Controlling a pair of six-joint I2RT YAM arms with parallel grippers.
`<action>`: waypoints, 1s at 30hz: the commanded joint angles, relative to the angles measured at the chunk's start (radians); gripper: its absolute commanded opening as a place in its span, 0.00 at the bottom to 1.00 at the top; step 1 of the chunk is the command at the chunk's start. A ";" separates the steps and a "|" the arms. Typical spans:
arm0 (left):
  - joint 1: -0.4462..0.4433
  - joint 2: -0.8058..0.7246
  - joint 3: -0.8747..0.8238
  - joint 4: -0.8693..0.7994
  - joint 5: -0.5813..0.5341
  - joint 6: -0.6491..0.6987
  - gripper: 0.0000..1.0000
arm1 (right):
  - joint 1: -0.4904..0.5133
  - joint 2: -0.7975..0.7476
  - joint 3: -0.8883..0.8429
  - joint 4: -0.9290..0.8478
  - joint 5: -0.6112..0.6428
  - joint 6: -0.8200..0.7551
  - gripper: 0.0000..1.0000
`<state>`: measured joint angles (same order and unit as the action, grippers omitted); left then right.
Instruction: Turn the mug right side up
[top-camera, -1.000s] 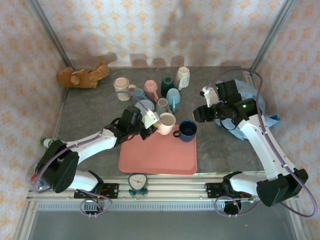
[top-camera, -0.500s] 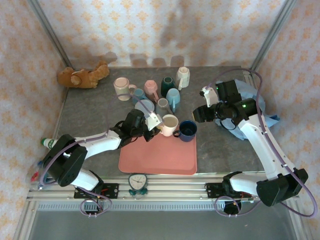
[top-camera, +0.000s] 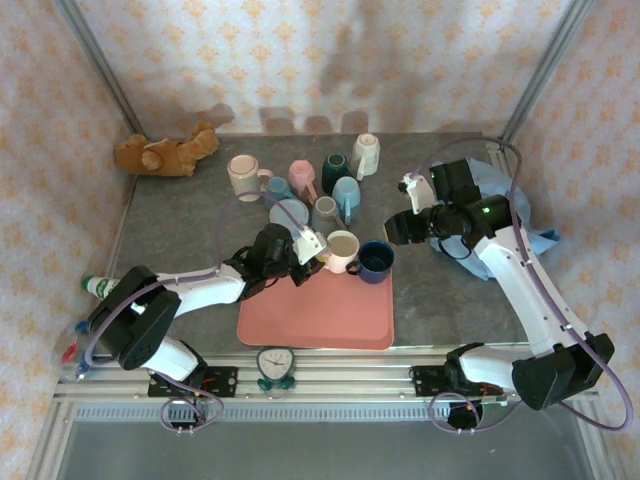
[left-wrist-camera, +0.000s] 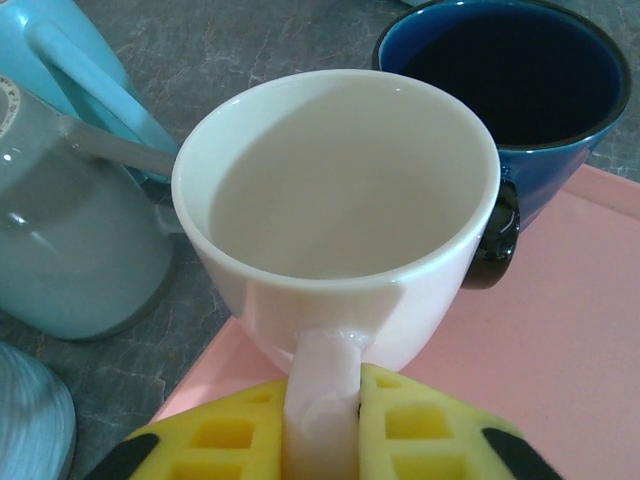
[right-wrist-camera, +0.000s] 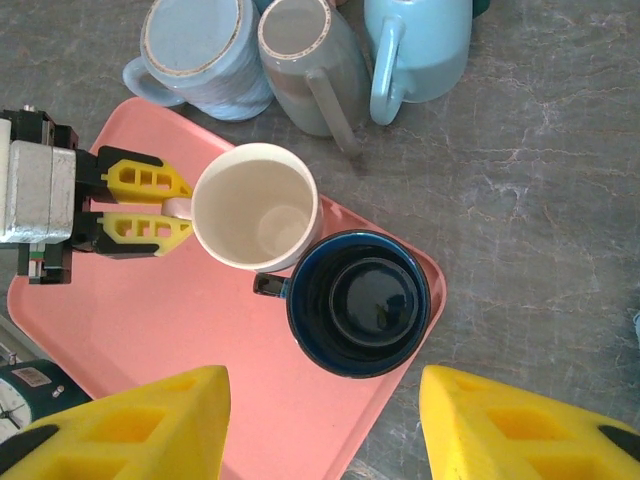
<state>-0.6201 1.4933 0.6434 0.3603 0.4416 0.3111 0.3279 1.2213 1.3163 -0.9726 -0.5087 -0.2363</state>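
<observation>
A cream mug (top-camera: 341, 247) stands mouth up at the far edge of the pink tray (top-camera: 320, 312). My left gripper (top-camera: 306, 248) is opening around its handle (left-wrist-camera: 320, 400), yellow pads easing off on both sides. From the left wrist the mug's open mouth (left-wrist-camera: 340, 180) faces up. In the right wrist view the cream mug (right-wrist-camera: 255, 207) sits beside an upright dark blue mug (right-wrist-camera: 360, 302), with the left gripper (right-wrist-camera: 175, 208) at its handle. My right gripper (top-camera: 412, 225) hovers open above the blue mug (top-camera: 376, 260), fingers (right-wrist-camera: 130, 425) wide apart.
Several more mugs (top-camera: 300, 180) cluster behind the tray on the grey table (top-camera: 180, 220), some upside down or on their sides. A teddy bear (top-camera: 165, 152) lies at the back left. A blue cloth (top-camera: 520, 225) lies under the right arm.
The left gripper has rotated the cream mug from tilted to upright and shifted it slightly right onto the tray's far edge. The right arm has barely moved.
</observation>
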 joint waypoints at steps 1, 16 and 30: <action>-0.007 -0.002 -0.004 0.075 -0.006 0.000 0.27 | -0.004 0.000 0.001 0.011 -0.009 0.012 0.54; 0.033 -0.235 -0.060 -0.050 -0.052 -0.064 0.62 | 0.005 0.106 -0.035 0.158 0.038 0.337 0.49; 0.137 -0.540 0.002 -0.323 -0.020 -0.384 0.70 | 0.119 0.533 0.259 0.189 0.253 0.494 0.47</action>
<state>-0.4942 1.0046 0.6003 0.1463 0.4110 0.0025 0.4236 1.7008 1.5078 -0.7681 -0.3420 0.2180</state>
